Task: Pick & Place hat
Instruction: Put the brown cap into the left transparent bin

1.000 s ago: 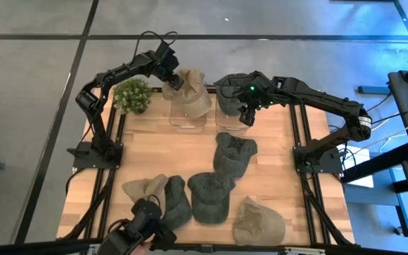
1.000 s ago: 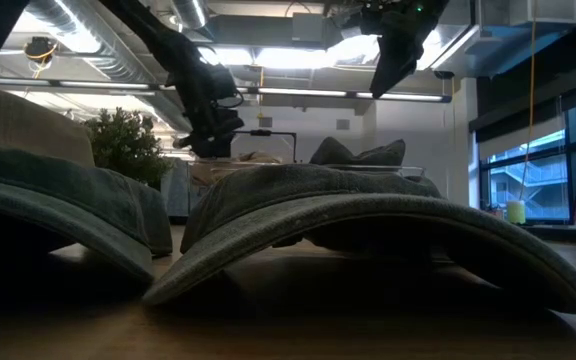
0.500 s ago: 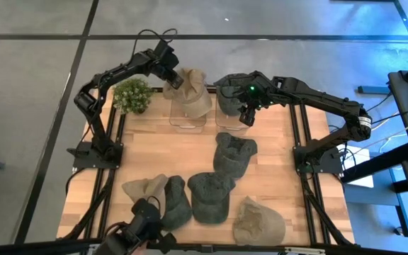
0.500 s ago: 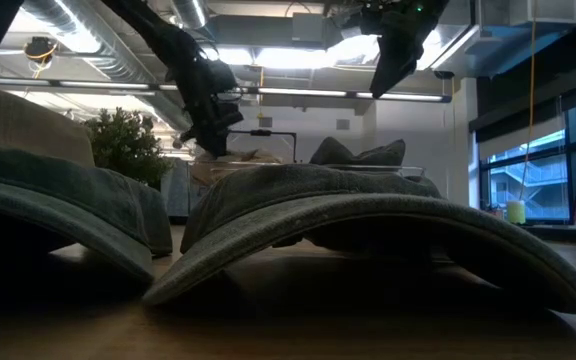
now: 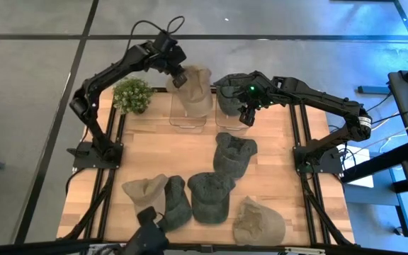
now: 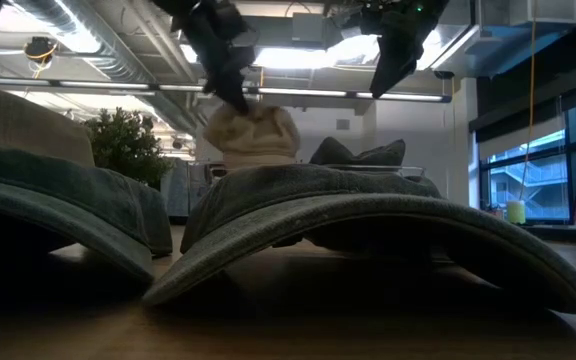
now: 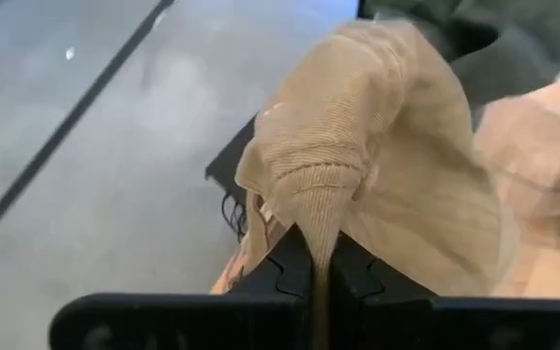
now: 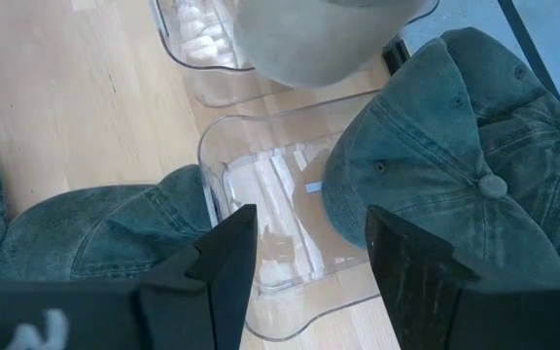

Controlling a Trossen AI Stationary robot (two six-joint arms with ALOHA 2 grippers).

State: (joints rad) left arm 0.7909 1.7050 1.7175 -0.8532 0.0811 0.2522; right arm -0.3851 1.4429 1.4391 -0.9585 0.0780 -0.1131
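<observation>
A tan hat (image 5: 194,88) hangs over the left clear bin (image 5: 188,119) at the table's far edge, with my left gripper (image 5: 176,72) shut on it. The low view shows the same tan hat (image 6: 249,136) below the left gripper (image 6: 231,88). My right gripper (image 8: 304,255) stands open above the right clear bin (image 8: 261,199), touching nothing. A dark green hat (image 8: 460,146) lies draped over that bin's far rim. Several more green and tan hats lie on the table, among them a green hat (image 5: 234,151) mid-table. My left gripper pinches a bunched fold of the tan hat's cloth (image 7: 316,216) between its two fingers. The fingers slant down from the table's left. The hat hangs slack below them over the left bin; I cannot tell whether its lower edge is clear of the bin.
A potted plant (image 5: 132,94) stands at the far left beside the left bin. Near the front edge lie a tan hat (image 5: 146,189), two green hats (image 5: 176,202) (image 5: 210,195) and another tan hat (image 5: 258,222). Bare wood shows at mid-left (image 5: 154,152).
My left gripper has gone up and a little toward the far edge with the tan hat. The hat has risen from the left bin and now hangs bunched below the fingers, high in the low view.
</observation>
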